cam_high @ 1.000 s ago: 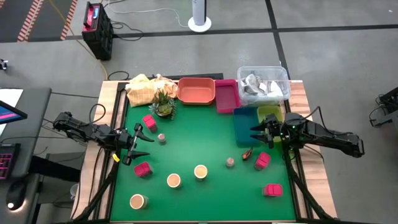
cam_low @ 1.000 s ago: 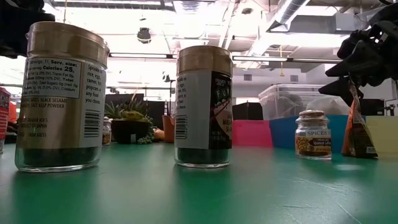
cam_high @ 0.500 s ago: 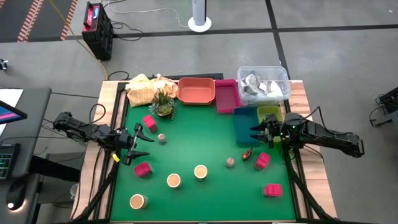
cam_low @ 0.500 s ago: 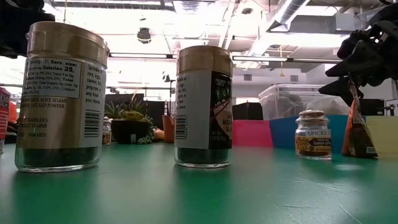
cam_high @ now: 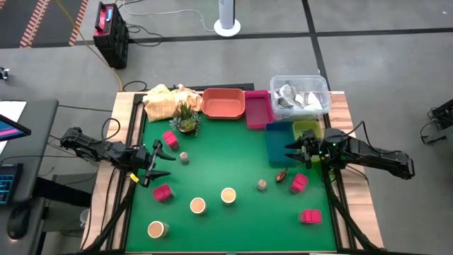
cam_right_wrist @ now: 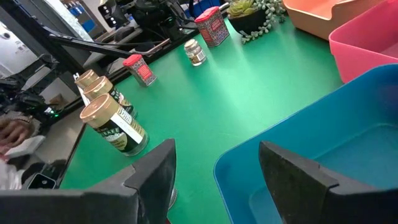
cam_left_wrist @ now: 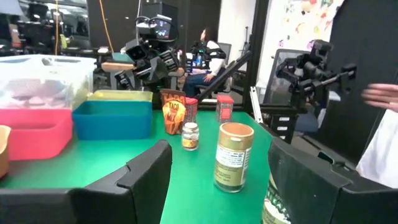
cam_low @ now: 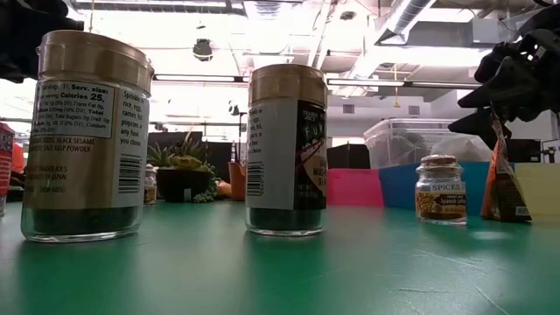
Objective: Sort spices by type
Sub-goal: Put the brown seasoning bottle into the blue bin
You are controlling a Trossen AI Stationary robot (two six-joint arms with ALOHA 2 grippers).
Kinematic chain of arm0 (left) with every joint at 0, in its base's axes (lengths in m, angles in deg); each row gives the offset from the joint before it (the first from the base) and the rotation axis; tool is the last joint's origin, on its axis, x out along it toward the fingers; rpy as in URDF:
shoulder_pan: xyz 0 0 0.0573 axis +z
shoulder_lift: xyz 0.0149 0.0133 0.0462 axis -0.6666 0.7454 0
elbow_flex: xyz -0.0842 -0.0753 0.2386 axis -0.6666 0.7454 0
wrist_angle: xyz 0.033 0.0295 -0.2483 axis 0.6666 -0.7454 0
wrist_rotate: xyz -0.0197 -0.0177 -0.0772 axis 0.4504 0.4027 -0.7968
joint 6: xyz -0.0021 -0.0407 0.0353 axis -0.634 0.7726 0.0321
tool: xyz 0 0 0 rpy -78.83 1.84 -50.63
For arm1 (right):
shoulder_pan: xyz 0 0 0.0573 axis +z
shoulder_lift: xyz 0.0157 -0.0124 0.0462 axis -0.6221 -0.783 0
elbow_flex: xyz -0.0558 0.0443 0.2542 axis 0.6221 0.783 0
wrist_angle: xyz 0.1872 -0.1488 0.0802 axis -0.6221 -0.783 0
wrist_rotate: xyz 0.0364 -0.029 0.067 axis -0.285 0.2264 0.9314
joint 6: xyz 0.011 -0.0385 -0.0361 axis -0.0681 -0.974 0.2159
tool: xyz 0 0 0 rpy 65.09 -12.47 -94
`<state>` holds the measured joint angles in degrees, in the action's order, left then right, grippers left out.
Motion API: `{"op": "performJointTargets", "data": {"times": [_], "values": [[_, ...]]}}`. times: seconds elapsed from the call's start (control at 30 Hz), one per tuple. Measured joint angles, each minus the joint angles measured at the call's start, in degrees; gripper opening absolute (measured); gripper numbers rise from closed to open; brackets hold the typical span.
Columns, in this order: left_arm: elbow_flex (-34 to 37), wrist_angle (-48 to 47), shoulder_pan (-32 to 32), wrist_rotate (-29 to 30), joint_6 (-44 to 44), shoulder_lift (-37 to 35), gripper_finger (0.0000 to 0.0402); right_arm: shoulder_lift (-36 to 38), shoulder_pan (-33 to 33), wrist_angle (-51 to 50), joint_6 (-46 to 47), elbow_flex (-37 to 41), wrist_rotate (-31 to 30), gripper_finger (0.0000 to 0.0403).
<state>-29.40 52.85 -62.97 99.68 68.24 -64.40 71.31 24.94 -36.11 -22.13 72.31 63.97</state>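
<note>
In the high view, red-lidded spice containers, tan-lidded jars [cam_high: 197,205] [cam_high: 228,195] [cam_high: 156,229], two tiny jars [cam_high: 184,157] [cam_high: 262,185] and a red-orange packet [cam_high: 281,176] stand on the green mat. My left gripper [cam_high: 161,161] hovers open at the mat's left edge, between two red-lidded spice containers. My right gripper [cam_high: 289,154] hovers open over the blue tray [cam_high: 277,144], near the red-orange packet [cam_low: 503,184]. The right wrist view shows its open fingers [cam_right_wrist: 217,149] over the blue tray's rim [cam_right_wrist: 292,143].
Along the far edge sit a yellow cloth [cam_high: 163,101], a potted plant [cam_high: 186,119], an orange tray [cam_high: 224,103], a pink tray [cam_high: 258,108] and a clear bin [cam_high: 299,95]. A yellow-green tray [cam_high: 306,129] lies beside the blue one. A person's hand [cam_left_wrist: 379,96] shows beyond the table.
</note>
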Motion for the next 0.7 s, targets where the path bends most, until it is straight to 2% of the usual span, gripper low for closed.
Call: {"op": "performJointTargets", "data": {"times": [0.17,0.4,0.5,0.7], "values": [[0.0,0.0,0.0,0.0,0.6,0.0,0.0256,0.0,0.0,0.0,0.0,0.0,0.0,0.0265],[-2.1,-0.2,0.0,0.4,7.9,0.1,0.0256,0.0,-0.1,0.5,-1.2,0.0,0.0,0.0265],[-4.5,-2.1,0.0,1.3,9.1,0.9,0.0256,0.0,0.0,4.6,3.0,0.0,0.0,0.0265],[-6.5,-2.7,0.0,7.7,9.4,3.0,0.0256,0.0,0.0,16.9,9.8,0.0,0.0,0.0265]]}}
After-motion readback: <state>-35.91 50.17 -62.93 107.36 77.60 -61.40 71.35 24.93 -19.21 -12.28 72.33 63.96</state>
